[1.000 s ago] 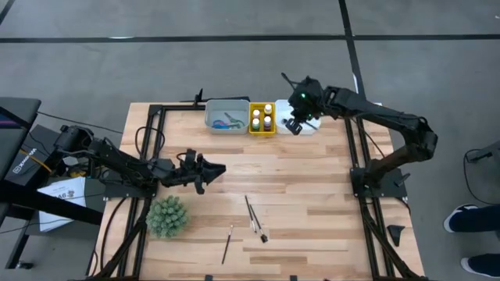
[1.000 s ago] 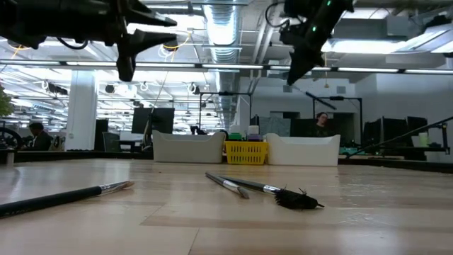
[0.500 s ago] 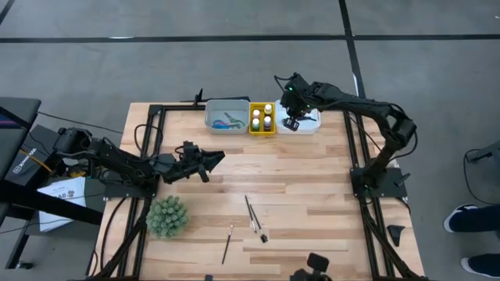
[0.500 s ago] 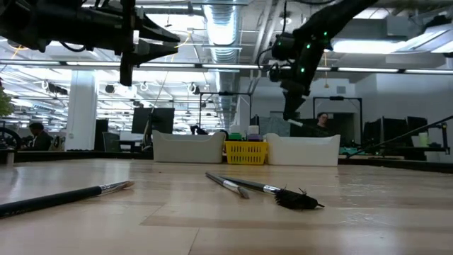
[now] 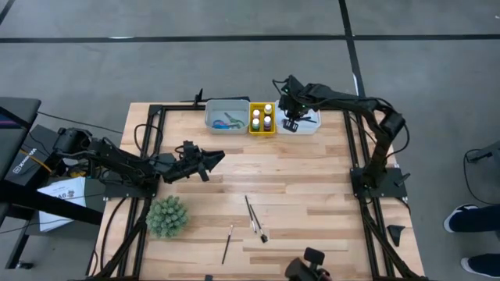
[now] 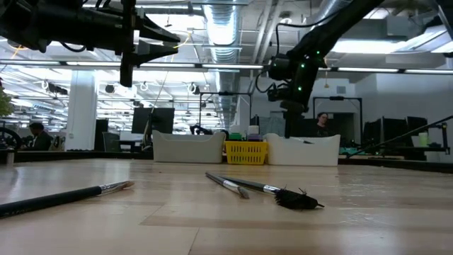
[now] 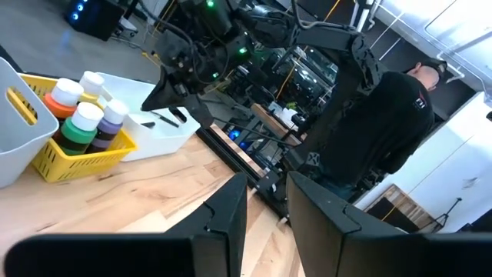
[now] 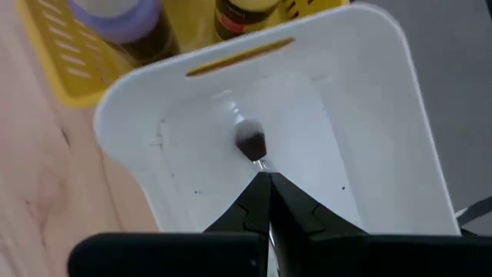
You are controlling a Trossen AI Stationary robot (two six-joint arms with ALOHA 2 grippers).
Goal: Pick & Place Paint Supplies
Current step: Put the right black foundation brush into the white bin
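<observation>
My right gripper (image 5: 291, 122) hangs over the white tray (image 5: 311, 125) at the table's far right, shut on a thin brush (image 8: 256, 154). The brush's dark bristle tip (image 8: 250, 143) points down into the tray. My left gripper (image 5: 216, 158) hovers level above the table's left middle, open, with nothing between its fingers (image 7: 231, 215). Three more brushes (image 5: 251, 211) (image 5: 227, 243) (image 5: 258, 231) lie flat on the wood near the front. Paint bottles (image 7: 77, 115) stand in the yellow tray (image 5: 262, 129). Scissors (image 5: 227, 121) lie in the grey tray (image 5: 215, 109). My right gripper pinches the brush's thin shaft (image 8: 262, 167) between its two fingertips, just behind the bristles. The fingers come steeply from above, and the brush runs on along them. Its bristle end hangs low inside the white tray; whether it touches the tray floor I cannot tell.
A spiky green plant ball (image 5: 167, 216) sits at the near left. The three trays stand in a row along the far edge. A dark object (image 5: 306, 266) shows at the near edge. A person in dark clothes (image 7: 384, 131) stands beyond the table. Bare wood lies in the middle.
My right gripper has come down toward the white tray and a little toward the table's left, tipping more steeply downward with the brush still held. My left gripper has swung slightly toward the far edge, then kept still.
</observation>
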